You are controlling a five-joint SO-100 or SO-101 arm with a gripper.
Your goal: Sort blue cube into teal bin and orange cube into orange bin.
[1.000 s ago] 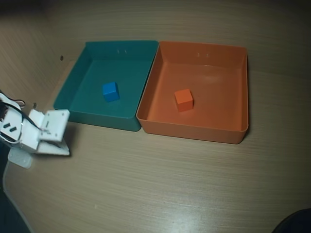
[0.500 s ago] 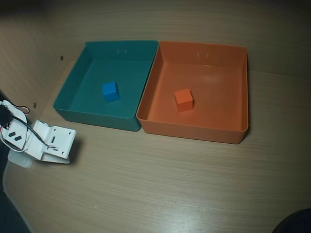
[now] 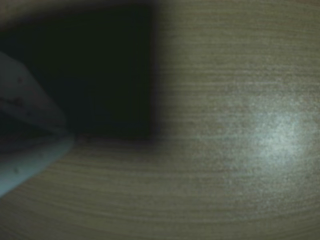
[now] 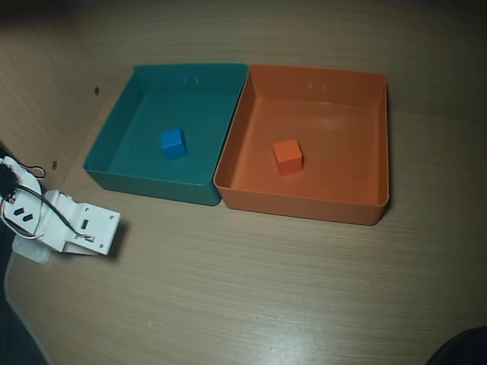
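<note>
Both cubes lay sorted; the tool was down at the worktop's left edge.

Nearest the lower left corner in the overhead view, the white tool [image 4: 95,237] sat low over the bare wood-grain worktop [image 4: 266,289], close to the teal bin's near left corner; its jaws appeared closed on nothing, though the blurred wrist view left that uncertain. Farther in, the blue cube [image 4: 173,143] lay on the floor of the teal bin [image 4: 114,137], and the orange cube [image 4: 288,156] lay in the orange bin [image 4: 377,144], the two bins touching side by side. Little could go wrong, I judged, unless a sweep of the arm clipped the teal bin's near wall and shifted it. The light-wood surface showed a soft glare patch; dim surroundings, room unseen.
</note>
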